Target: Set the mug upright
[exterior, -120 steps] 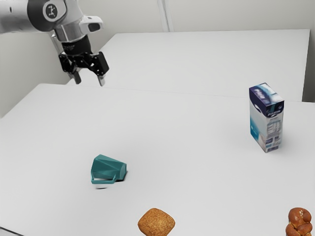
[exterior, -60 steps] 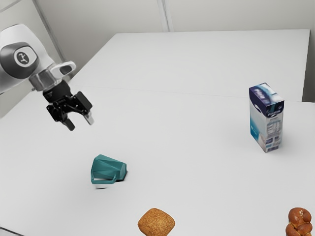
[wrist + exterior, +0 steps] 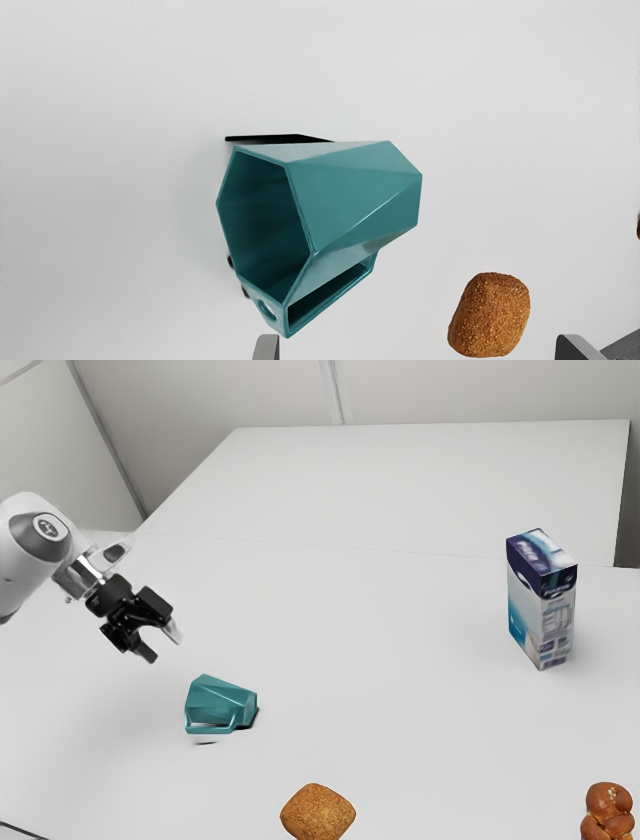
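Mug (image 3: 218, 703) on its side, long axis flat, mouth toward exterior view's left, hand (image 3: 164, 646) open

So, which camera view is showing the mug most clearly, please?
The wrist view: it looks closely into the open mouth of the mug and also shows its handle. The exterior view shows the mug lying on its side on the table, with the gripper near it, but its inside is out of sight.
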Tool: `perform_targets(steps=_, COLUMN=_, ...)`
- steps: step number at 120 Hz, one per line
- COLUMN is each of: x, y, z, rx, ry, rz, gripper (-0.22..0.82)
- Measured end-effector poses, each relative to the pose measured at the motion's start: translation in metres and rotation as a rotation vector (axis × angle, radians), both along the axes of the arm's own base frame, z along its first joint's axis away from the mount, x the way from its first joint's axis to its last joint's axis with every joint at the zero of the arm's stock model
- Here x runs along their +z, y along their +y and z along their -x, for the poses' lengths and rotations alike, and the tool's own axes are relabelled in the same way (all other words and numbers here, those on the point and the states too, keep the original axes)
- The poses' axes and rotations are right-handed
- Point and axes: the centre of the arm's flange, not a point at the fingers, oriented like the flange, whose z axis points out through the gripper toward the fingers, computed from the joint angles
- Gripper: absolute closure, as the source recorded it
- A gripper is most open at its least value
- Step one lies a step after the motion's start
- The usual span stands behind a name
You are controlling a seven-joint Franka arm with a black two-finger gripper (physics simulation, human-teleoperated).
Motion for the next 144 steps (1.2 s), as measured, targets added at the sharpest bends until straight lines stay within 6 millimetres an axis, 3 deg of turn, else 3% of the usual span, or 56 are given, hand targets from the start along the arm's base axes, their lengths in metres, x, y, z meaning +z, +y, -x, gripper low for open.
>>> perform_targets(steps=46, x=-0.072, y=0.030, z=-0.002, rx=-0.023, ry=-0.016, rz=0.130, gripper=0.00)
perform_targets(steps=65, x=-0.089, y=0.023, z=-0.005, rx=-0.055, ry=-0.026, rz=0.181, gripper=0.00)
perform_targets(steps=113, x=-0.110, y=-0.007, z=-0.005, rx=-0.129, ry=-0.030, rz=0.329, gripper=0.00)
perform_targets(steps=144, x=-0.118, y=-0.018, z=-0.006, rx=-0.142, ry=-0.057, rz=0.399, gripper=0.25)
